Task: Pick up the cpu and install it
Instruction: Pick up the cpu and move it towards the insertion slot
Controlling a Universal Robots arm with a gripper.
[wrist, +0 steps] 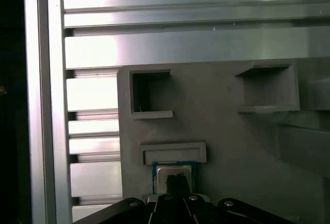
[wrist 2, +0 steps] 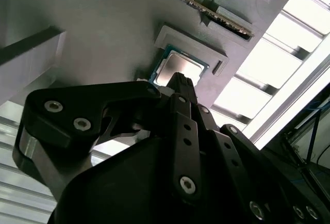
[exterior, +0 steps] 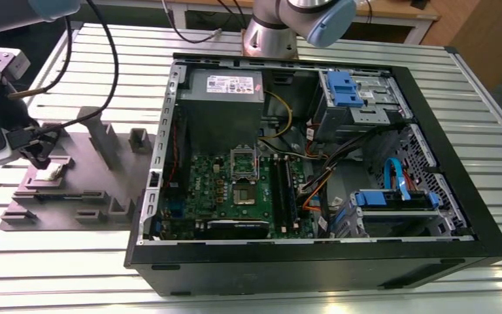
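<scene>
Slatted aluminium tabletop (exterior: 59,288) reflected bright light; brown wooden furniture (exterior: 482,33) stood beyond it at the exterior view's right.

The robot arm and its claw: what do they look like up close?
The arm is a silvery metal tube with pale blue caps on its joints, and black cables loop alongside it. The gripper is matt black, built from flat jointed links studded with round silver screw heads.

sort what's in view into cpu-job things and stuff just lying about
For the job: cpu in its grey holder, gripper close over it, motherboard.
Just there: power supply, blue drive caddies, cables.
</scene>
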